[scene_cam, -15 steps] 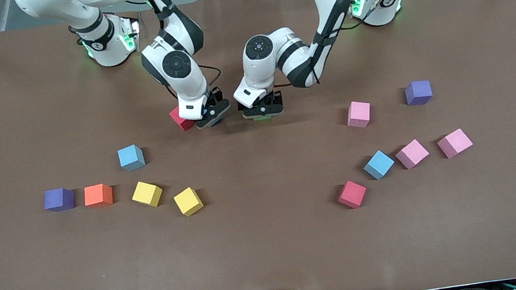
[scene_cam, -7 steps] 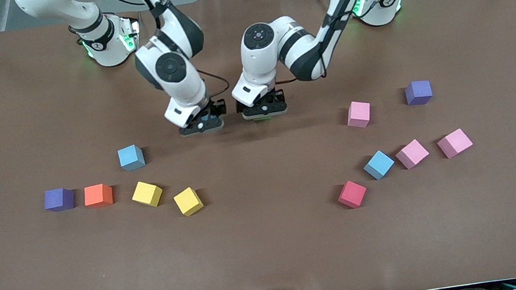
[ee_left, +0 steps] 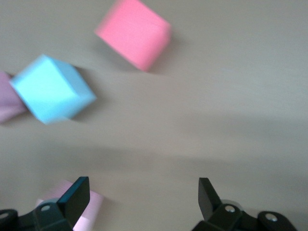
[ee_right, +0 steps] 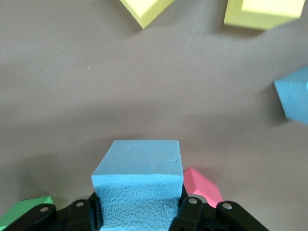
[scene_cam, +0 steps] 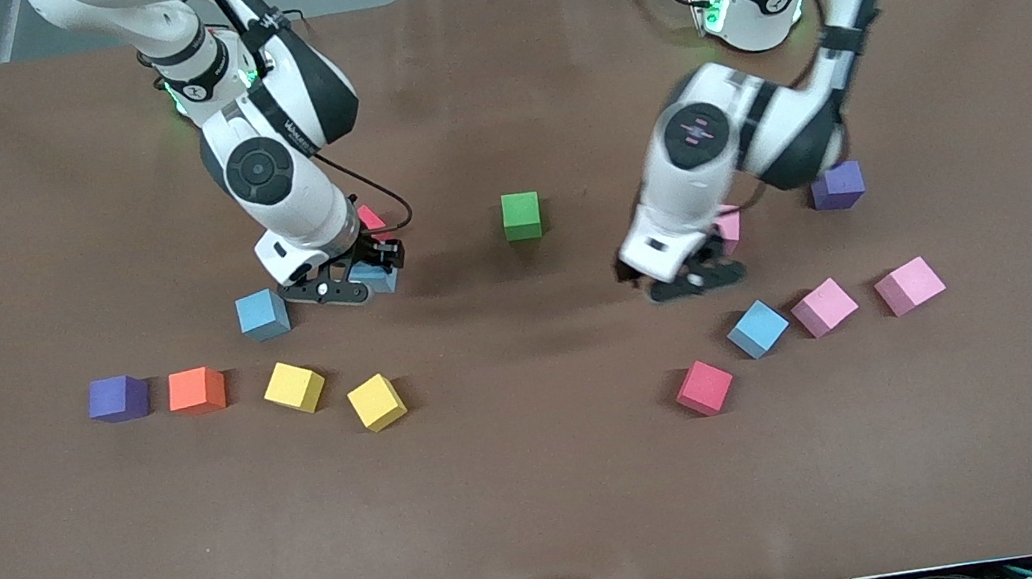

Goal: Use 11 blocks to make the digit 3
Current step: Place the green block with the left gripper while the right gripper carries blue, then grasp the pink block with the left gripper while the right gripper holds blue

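The blocks are small matte cubes lying scattered on the brown tabletop, not in any figure. Taking the front view as a clock face centred on the green cube, which stands alone mid-table, a red cube sits at 9 o'clock, half hidden by the right arm. Farther out that way is a resting light blue cube. Between 7 and 9 o'clock run a purple cube, an orange cube and two yellow cubes.

At 3 o'clock is a pale pink cube, partly covered by the left arm, then a second purple cube. At 4 o'clock a second light blue cube sits just beside one of two more pink cubes. A second red cube lies at 5 o'clock.

The right claw is clamped on a third light blue cube, over the tabletop between the red cube and the resting blue one. The front view hides most of this cube. The right wrist view shows its pitted foam face squeezed between the fingers.

The left claw hangs over the tabletop at 8 o'clock of the pale pink cube. The left wrist view shows its fingers spread wide and gripping nothing, one tip overlapping that cube.
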Controlling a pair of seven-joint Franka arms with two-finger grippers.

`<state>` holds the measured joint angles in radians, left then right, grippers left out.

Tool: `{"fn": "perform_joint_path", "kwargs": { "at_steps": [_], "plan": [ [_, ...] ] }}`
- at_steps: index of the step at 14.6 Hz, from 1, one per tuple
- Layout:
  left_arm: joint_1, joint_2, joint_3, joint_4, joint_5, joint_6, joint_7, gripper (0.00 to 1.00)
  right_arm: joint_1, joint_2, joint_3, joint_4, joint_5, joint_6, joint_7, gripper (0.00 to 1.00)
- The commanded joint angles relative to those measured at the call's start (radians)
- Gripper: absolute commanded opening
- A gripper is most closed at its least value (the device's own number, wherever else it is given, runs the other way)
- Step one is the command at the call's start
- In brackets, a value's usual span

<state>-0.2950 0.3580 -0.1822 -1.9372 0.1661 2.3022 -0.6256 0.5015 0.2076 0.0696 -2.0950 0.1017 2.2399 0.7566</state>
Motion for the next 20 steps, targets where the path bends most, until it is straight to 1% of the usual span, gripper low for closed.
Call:
{"fn": "perform_joint_path", "kwargs": {
  "at_steps": [1, 2, 4, 5, 7, 8, 11, 13, 16, 17, 18, 20],
  "plan": [
    [0.107, -0.045, -0.016, -0.077, 0.013, 0.0, 0.192, 0.99, -0.012, -0.028, 0.001, 0.026, 0.009, -0.074, 0.05, 0.05],
    [0.141, -0.047, -0.017, -0.1, 0.015, 0.017, 0.243, 0.99, -0.012, -0.022, -0.001, 0.045, 0.009, -0.074, 0.079, 0.04],
    [0.163, -0.054, -0.017, -0.159, 0.015, 0.063, 0.312, 0.99, -0.011, -0.019, -0.001, 0.05, 0.009, -0.083, 0.104, 0.0],
    [0.172, -0.054, -0.017, -0.184, 0.015, 0.072, 0.32, 0.99, -0.014, -0.019, -0.001, 0.061, 0.009, -0.097, 0.139, 0.0],
    [0.178, -0.056, -0.02, -0.242, 0.015, 0.111, 0.32, 0.99, -0.035, -0.019, 0.001, 0.082, 0.009, -0.118, 0.277, 0.0],
    [0.178, -0.063, -0.02, -0.262, 0.016, 0.124, 0.323, 0.99, -0.023, -0.019, 0.004, 0.09, 0.009, -0.12, 0.356, 0.0],
    [0.178, -0.082, -0.029, -0.287, 0.015, 0.128, 0.389, 0.99, 0.025, -0.019, 0.007, 0.09, 0.009, -0.121, 0.599, 0.0],
    [0.18, -0.094, -0.034, -0.296, 0.015, 0.125, 0.448, 0.99, 0.035, -0.019, 0.007, 0.087, 0.009, -0.121, 0.761, 0.0],
    [0.181, -0.099, -0.059, -0.31, 0.01, 0.118, 0.446, 0.99, 0.072, -0.017, 0.009, 0.07, 0.012, -0.097, 0.907, 0.0],
    [0.181, -0.105, -0.068, -0.322, 0.01, 0.118, 0.436, 0.99, 0.075, -0.02, 0.012, 0.05, 0.032, -0.079, 0.95, 0.0],
    [0.18, -0.109, -0.083, -0.333, 0.01, 0.117, 0.428, 0.99, 0.077, -0.031, 0.018, 0.018, 0.071, -0.042, 0.981, 0.0],
    [0.181, -0.11, -0.088, -0.354, 0.01, 0.118, 0.428, 0.99, 0.077, -0.046, 0.021, -0.061, 0.174, 0.1, 1.038, 0.0]
  ]
}}
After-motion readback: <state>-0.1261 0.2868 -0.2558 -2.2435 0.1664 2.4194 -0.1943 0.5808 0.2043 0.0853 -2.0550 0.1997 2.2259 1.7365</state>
